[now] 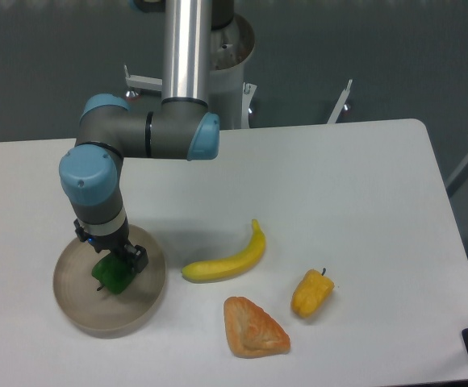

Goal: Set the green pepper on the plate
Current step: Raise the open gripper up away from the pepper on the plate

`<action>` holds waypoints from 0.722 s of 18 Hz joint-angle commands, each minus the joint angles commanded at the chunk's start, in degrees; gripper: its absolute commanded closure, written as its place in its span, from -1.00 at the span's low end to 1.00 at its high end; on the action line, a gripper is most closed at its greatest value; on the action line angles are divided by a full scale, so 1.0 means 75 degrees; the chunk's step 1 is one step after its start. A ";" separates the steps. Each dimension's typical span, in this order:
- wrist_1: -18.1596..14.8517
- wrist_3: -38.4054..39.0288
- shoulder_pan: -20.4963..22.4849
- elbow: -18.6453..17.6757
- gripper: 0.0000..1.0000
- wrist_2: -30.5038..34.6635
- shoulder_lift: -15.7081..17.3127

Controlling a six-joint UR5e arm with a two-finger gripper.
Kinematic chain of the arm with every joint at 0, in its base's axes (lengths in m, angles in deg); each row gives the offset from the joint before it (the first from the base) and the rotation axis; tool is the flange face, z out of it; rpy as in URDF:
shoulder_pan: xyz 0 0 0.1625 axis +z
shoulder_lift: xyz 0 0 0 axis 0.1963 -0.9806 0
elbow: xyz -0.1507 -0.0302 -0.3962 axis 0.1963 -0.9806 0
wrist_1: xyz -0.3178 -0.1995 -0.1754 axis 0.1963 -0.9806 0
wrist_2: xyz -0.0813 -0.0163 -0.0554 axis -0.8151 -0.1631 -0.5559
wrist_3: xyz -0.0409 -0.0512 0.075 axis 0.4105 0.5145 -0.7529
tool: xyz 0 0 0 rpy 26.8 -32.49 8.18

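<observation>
The pepper (113, 276) has a glossy dark-green skin. The plate (141, 310) looks matt, beige-tan, smooth. The tabletop (339, 185) is a smooth, pale, faintly sheened surface. The arm's upright tube (187, 48) is brushed, shiny metal; its joints are matt grey with smooth light-blue plastic caps (83, 173). The banana (230, 260) has a smooth, softly shiny yellow peel. The yellow pepper (311, 293) is glossy. The pastry (252, 328) looks rough and orange-brown.

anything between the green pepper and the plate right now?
Nothing visible. The green pepper is already over the plate, with the gripper on it. Banana lies off to the side.
</observation>
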 joint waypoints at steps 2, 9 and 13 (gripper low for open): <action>0.0000 -0.0047 0.0023 0.0000 -1.00 0.0036 0.0117; -0.0094 -0.1485 0.0936 -0.0210 -1.00 0.0540 0.0726; -0.0304 -0.2973 0.1779 -0.0211 -1.00 0.0551 0.0914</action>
